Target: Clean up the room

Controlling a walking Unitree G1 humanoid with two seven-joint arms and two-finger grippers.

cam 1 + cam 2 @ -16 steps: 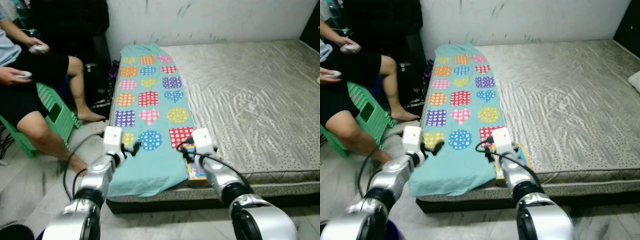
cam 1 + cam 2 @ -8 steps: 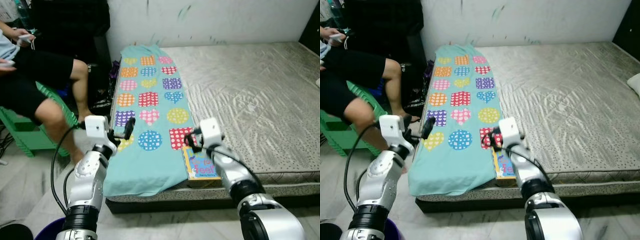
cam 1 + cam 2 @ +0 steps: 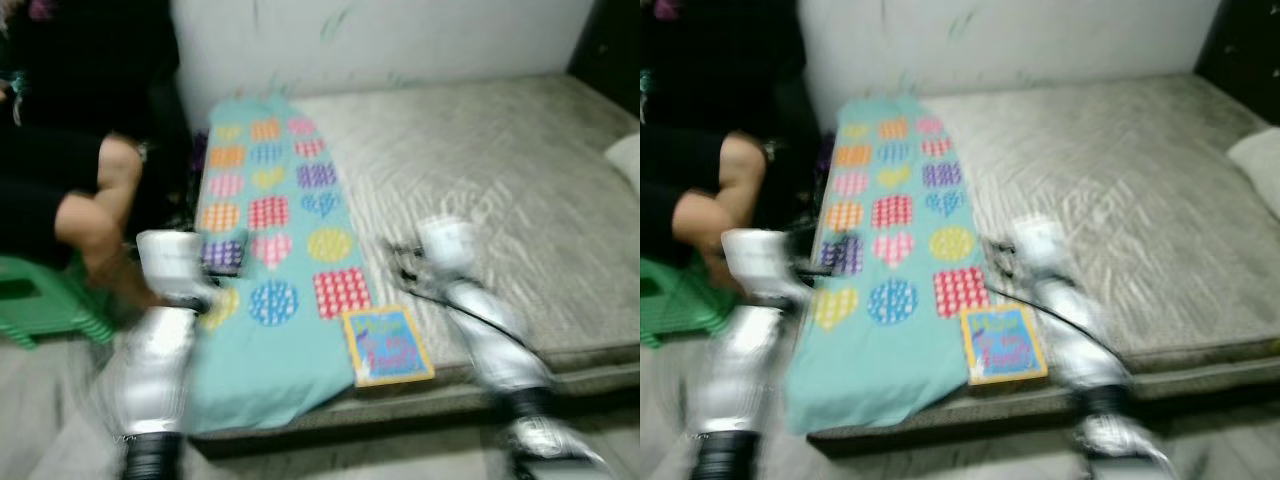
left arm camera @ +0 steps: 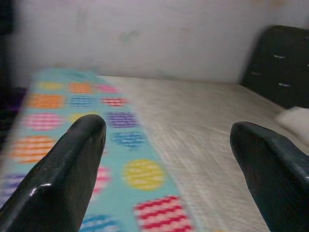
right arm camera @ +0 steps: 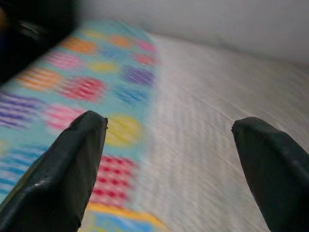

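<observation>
The book (image 3: 387, 345) is now left uncovered at the mattress's (image 3: 520, 190) front edge, beside the blanket (image 3: 270, 250). Both the left gripper (image 4: 166, 159) and right gripper (image 5: 169, 159) are held apart and empty, so the book is judged still to be collected.

book (image 3: 386, 345) on mattress (image 3: 500, 180) edge | blanket (image 3: 268, 260) left of it

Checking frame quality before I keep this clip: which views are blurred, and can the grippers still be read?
Both eye views are motion-smeared, softening the arms, blanket and book. In the wrist views the left gripper and right gripper show sharp, open fingers against blurred bedding.
</observation>
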